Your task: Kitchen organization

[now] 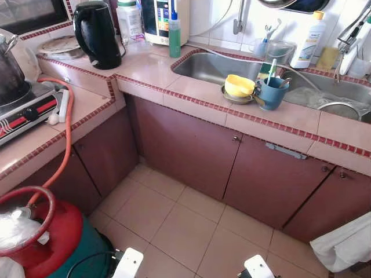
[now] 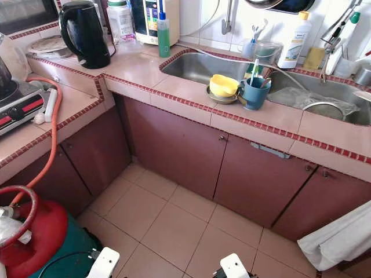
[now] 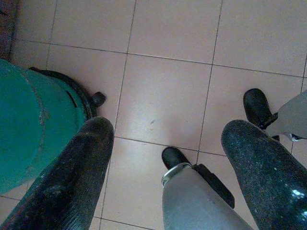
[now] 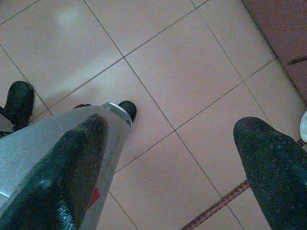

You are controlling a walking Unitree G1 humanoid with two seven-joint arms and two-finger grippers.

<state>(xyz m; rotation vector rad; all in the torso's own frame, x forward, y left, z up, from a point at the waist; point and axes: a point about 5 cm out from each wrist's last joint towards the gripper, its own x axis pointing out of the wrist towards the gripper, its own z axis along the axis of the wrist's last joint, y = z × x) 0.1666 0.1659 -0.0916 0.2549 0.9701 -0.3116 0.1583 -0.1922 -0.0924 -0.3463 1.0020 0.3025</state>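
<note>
Both arms hung low over the floor tiles, the left gripper and right gripper each with jaws apart and empty. The yellow bowl and blue cup (touching, on the counter edge before the sink) lay ahead and well above, probably nearer the right arm.

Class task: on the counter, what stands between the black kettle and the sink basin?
In the left eye view, a green bottle stands between the black kettle and the sink basin; so do a plastic jar and a white appliance.
</note>
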